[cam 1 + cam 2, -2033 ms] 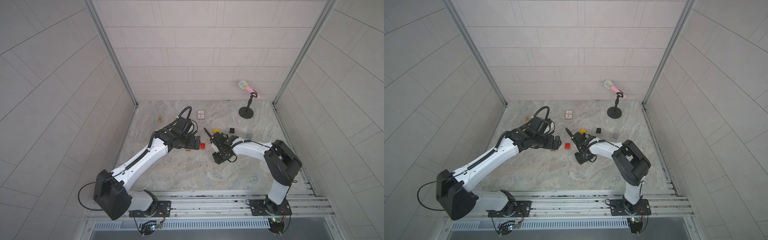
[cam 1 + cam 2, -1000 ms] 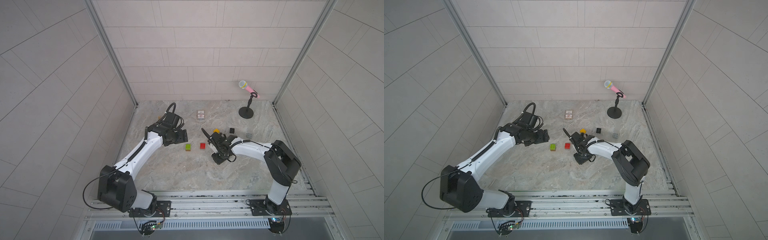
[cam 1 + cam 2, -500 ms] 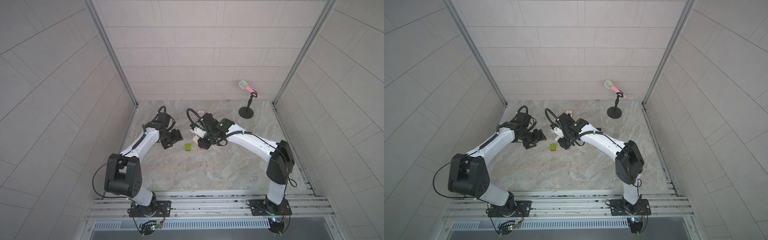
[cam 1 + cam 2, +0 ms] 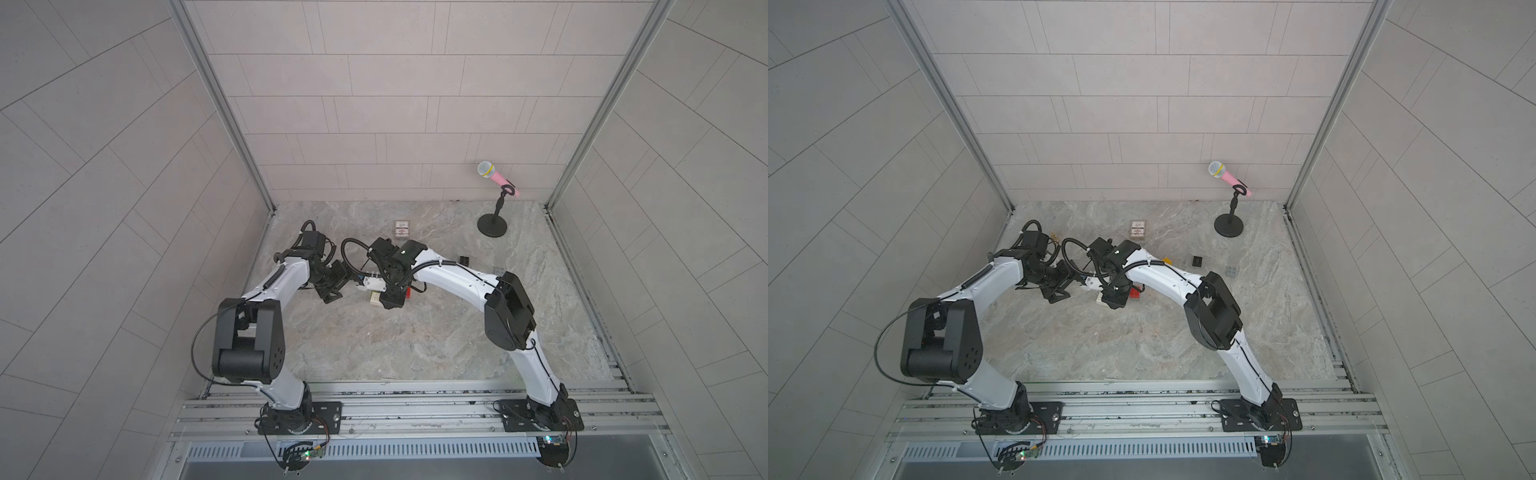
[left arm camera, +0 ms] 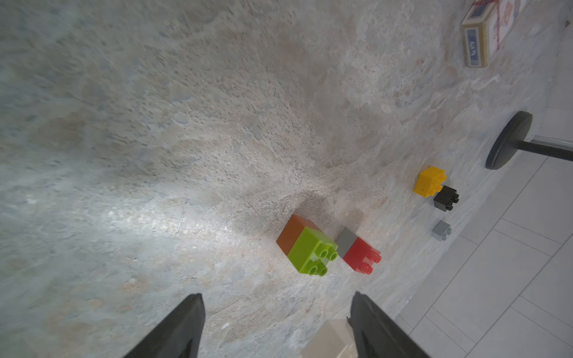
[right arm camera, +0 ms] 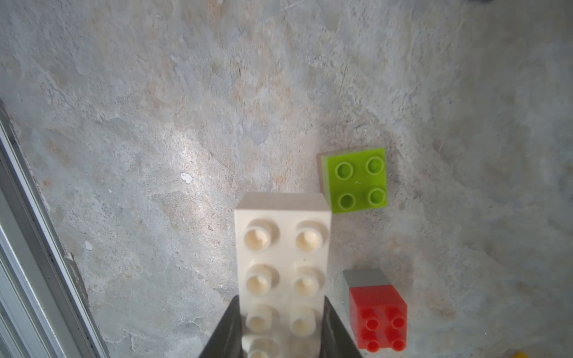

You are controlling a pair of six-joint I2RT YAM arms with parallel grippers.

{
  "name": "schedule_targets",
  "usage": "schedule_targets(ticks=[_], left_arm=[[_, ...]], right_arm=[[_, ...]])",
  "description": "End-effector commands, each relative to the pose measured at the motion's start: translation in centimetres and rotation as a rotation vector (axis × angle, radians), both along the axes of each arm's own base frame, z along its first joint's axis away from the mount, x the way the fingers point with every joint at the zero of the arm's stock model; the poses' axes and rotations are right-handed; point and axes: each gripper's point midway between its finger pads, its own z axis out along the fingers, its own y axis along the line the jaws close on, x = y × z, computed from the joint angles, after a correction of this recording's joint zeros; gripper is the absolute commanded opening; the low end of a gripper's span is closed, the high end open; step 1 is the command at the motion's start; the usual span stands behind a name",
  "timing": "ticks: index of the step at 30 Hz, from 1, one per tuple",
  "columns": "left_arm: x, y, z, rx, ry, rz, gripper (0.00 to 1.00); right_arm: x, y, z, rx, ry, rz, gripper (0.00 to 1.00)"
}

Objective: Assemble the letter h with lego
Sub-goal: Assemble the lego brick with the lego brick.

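Creamy white long brick [image 6: 281, 263], paired studs

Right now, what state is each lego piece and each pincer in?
left pincer: open, empty
right pincer: shut on white brick
white brick: gripped, unattached
green-on-brown stack: joined, studs up
red-on-grey stack: joined, studs up
yellow brick: loose
black brick: loose
lone grey brick: loose

Lab test booth: panelled walls [image 4: 395, 104], stone-look tabletop [image 4: 415, 345], aluminium mounting rails [image 4: 415, 405].
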Motion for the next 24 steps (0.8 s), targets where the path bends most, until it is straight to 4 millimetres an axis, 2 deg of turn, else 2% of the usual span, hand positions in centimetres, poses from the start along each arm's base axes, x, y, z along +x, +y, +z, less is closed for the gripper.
schedule_targets(ticks=[1, 9, 15, 24], left_arm=[[0.3, -1.4, -0.1, -0.116, 0.008, 0.019, 0.81], [0.4, -2.2, -0.7, -0.185, 0.015, 0.041, 0.81], [0.6, -0.4, -1.5, -0.203, 0.032, 0.124, 0.80], [0.6, -0.4, -1.7, -0.227, 0.034, 0.140, 0.79]], right_arm=[[0.6, 0.5, 1.1, 0.003, -0.062, 0.093, 0.00], [2.0, 0.4, 0.3, 0.004, -0.068, 0.181, 0.00], [2.2, 0.4, -1.2, -0.018, -0.047, 0.213, 0.00], [2.9, 0.6, -1.9, 0.002, -0.056, 0.220, 0.00]])
